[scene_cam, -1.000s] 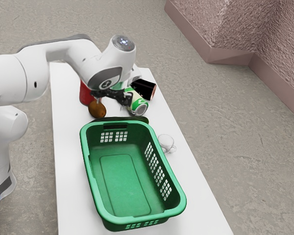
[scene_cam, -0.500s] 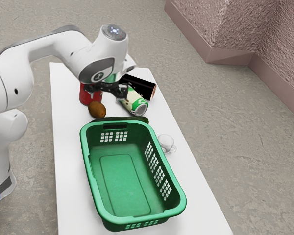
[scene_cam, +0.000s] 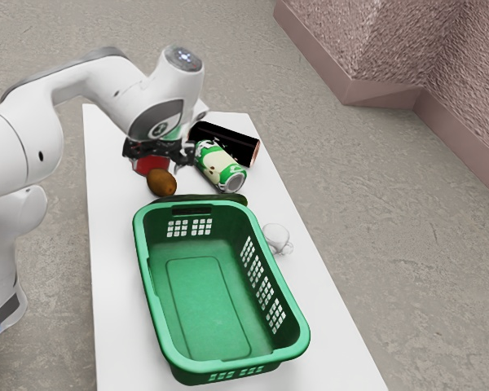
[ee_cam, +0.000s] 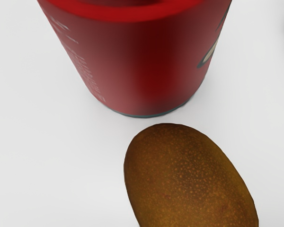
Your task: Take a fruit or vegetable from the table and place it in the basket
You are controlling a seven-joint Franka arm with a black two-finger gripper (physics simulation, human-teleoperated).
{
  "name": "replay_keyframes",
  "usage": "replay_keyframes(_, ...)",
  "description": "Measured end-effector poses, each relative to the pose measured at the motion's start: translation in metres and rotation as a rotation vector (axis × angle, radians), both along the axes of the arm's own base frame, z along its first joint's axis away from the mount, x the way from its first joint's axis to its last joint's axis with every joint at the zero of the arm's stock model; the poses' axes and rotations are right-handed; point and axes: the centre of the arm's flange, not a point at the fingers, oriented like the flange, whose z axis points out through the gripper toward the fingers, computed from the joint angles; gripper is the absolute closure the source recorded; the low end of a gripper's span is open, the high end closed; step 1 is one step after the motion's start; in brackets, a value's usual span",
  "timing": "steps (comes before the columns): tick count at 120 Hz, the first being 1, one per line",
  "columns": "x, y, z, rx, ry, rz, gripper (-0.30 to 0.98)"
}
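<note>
In the exterior view my gripper (scene_cam: 158,161) is open above the table, in front of the red can and just above the brown kiwi-like fruit (scene_cam: 161,182). The fruit lies on the table, with no finger seen touching it. Beneath my hand in the wrist view, the same fruit (ee_cam: 189,177) sits beside the red can. A long dark green vegetable (scene_cam: 235,198) lies along the near-arm end of the green basket (scene_cam: 200,301), partly hidden by its rim. The basket holds nothing visible.
The red can (scene_cam: 151,167) stands close to the fruit, and in the wrist view the can (ee_cam: 142,66) rises tall. A green-and-cream can (scene_cam: 220,167) and a black cylinder (scene_cam: 228,143) lie nearby. A white cup (scene_cam: 275,237) is beside the basket.
My hand has moved from over the green-and-cream can toward the exterior view's left, and lately a little lower, over the red can and fruit. The objects have not moved.
</note>
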Motion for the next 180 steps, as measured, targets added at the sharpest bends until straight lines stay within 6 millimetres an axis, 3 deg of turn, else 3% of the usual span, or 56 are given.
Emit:
replay_keyframes(33,0.012,0.010,-0.012,-0.047,-0.023,-0.017,0.02)
replay_keyframes(136,0.013,0.037,-0.047,-0.106,-0.026,0.026,0.02)
replay_keyframes(158,0.015,0.038,-0.046,-0.100,-0.041,0.025,0.17)
replay_keyframes(180,0.019,0.040,-0.049,-0.103,-0.056,0.024,0.22)
